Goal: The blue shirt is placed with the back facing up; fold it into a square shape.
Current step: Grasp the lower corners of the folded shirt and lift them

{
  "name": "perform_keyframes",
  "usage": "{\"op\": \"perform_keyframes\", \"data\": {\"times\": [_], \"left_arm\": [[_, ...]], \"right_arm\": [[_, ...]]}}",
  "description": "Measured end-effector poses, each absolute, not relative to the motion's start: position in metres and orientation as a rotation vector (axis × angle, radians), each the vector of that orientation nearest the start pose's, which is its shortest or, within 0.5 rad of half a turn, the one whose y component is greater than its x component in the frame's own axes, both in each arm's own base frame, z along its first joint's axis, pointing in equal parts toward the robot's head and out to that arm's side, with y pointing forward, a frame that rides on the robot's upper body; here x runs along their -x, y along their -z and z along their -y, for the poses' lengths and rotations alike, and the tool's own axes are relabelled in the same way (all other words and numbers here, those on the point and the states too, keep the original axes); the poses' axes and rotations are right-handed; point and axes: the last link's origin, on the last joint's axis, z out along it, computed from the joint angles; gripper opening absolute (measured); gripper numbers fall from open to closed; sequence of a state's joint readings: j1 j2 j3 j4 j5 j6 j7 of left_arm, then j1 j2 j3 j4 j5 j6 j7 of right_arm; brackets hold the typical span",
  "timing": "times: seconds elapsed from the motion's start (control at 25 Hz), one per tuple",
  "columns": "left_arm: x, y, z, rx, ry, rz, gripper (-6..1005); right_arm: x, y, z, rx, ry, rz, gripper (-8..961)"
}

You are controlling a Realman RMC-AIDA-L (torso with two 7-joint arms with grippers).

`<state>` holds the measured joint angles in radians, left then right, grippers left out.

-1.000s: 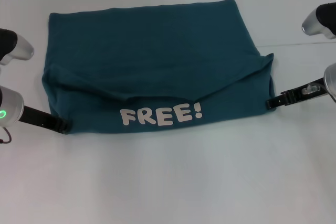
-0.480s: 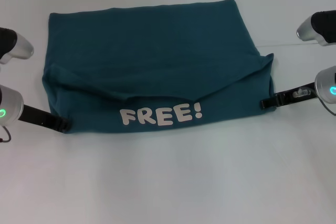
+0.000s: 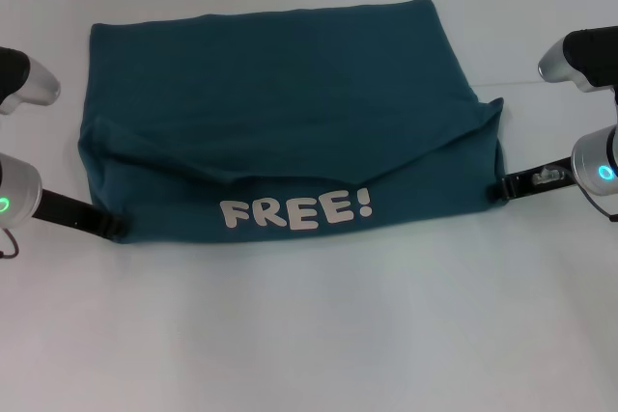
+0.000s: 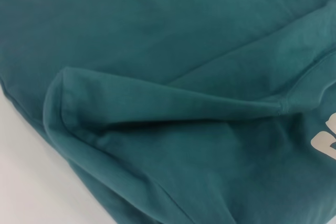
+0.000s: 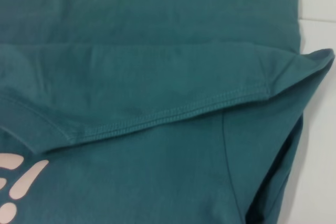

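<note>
The blue shirt [image 3: 280, 113] lies on the white table as a wide folded rectangle. A near strip lies under its upper layer and shows white "FREE!" lettering [image 3: 294, 211]. My left gripper [image 3: 118, 228] sits low at the shirt's near left corner, touching the cloth edge. My right gripper [image 3: 498, 188] is at the near right corner, right by the hem. In the left wrist view the shirt [image 4: 184, 77] shows a rolled fold. The right wrist view has the shirt [image 5: 157, 51] with a stitched hem across it.
The white table [image 3: 309, 335] stretches bare in front of the shirt and on both sides. A thin seam line in the table [image 3: 541, 81] runs off to the right behind my right arm.
My right arm has shifted inward and lower. Its gripper tip pushed slightly toward the shirt, then came back to the corner. The left arm and the shirt have barely moved.
</note>
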<state>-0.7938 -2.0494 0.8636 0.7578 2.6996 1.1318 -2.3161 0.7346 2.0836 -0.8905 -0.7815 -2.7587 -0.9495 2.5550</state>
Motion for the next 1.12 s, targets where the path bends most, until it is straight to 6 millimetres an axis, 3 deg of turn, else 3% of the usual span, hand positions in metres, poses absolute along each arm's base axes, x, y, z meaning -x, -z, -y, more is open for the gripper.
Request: {"op": "perform_keyframes", "data": {"times": [0.32,0.56,0.8,1.12], "left_arm": [[0.262,-0.014,-0.423,2.315,-0.217,1.136,45],[0.263,-0.014,-0.422,2.317,-0.22,1.137,45],[0.264,-0.015,-0.417,2.343,-0.234,1.166,45],[0.26,-0.02,-0.399,2.443,-0.299,1.246,45]], "right_arm": [[-0.283,-0.012,-0.427,2.039,0.127,-1.274,92],[-0.282,-0.011,-0.426,2.052,0.136,-1.274,32],[-0.276,-0.019,-0.42,2.087,0.158,-1.269,32],[-0.259,-0.025,-0.392,2.237,0.289,-1.261,31]]}}
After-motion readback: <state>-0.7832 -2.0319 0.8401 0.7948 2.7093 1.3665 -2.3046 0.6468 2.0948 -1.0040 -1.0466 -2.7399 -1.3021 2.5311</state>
